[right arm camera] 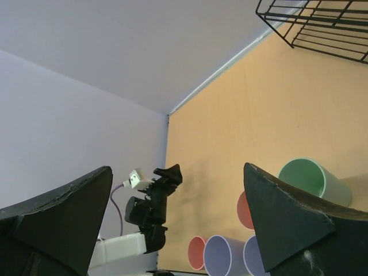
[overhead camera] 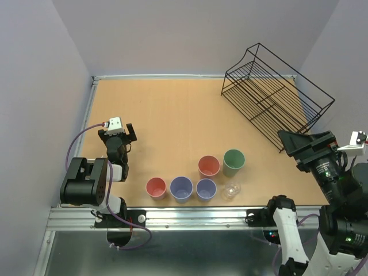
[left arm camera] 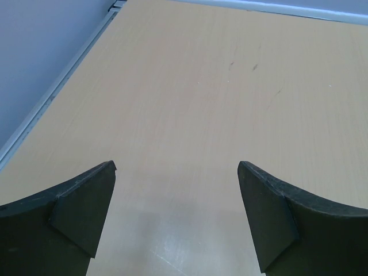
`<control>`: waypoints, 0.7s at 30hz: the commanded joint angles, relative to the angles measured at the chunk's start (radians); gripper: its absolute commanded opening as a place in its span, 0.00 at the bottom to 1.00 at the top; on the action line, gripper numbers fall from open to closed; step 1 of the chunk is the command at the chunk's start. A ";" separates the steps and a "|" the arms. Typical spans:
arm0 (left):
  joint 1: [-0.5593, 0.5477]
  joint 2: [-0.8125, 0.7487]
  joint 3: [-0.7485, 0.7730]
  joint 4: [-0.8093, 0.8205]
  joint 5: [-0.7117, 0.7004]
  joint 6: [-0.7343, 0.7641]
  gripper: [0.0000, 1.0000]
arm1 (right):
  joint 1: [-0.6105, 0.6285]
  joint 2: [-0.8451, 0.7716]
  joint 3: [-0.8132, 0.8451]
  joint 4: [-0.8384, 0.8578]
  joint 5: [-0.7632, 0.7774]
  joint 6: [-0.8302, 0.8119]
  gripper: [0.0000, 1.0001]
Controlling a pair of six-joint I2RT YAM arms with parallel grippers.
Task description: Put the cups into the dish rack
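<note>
Six cups stand upright near the front edge: a salmon-red cup (overhead camera: 156,187), two lavender cups (overhead camera: 181,188) (overhead camera: 206,188), a second red cup (overhead camera: 209,167), a green cup (overhead camera: 234,162) and a small clear cup (overhead camera: 231,190). The black wire dish rack (overhead camera: 276,95) stands at the back right with no cups in it. My left gripper (overhead camera: 117,135) (left arm camera: 177,167) is open and empty over bare table at the left. My right gripper (overhead camera: 286,142) (right arm camera: 178,169) is open and empty, raised right of the cups. The right wrist view shows the green cup (right arm camera: 310,178), a red cup (right arm camera: 197,253), a lavender cup (right arm camera: 224,256) and the rack (right arm camera: 322,26).
The wooden table (overhead camera: 172,115) is walled at the back and both sides. A metal rail (overhead camera: 190,215) runs along the front edge. The left arm (right arm camera: 149,207) shows in the right wrist view.
</note>
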State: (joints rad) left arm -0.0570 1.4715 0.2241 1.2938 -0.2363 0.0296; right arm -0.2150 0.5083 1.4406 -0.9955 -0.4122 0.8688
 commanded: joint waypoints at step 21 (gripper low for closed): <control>-0.003 -0.016 0.015 0.257 -0.009 0.016 0.99 | 0.006 0.226 -0.204 -0.316 -0.120 -0.238 1.00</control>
State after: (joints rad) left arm -0.0570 1.4715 0.2241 1.2938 -0.2363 0.0299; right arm -0.2150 0.6395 1.2461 -1.2118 -0.5777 0.7723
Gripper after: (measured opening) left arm 0.986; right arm 0.999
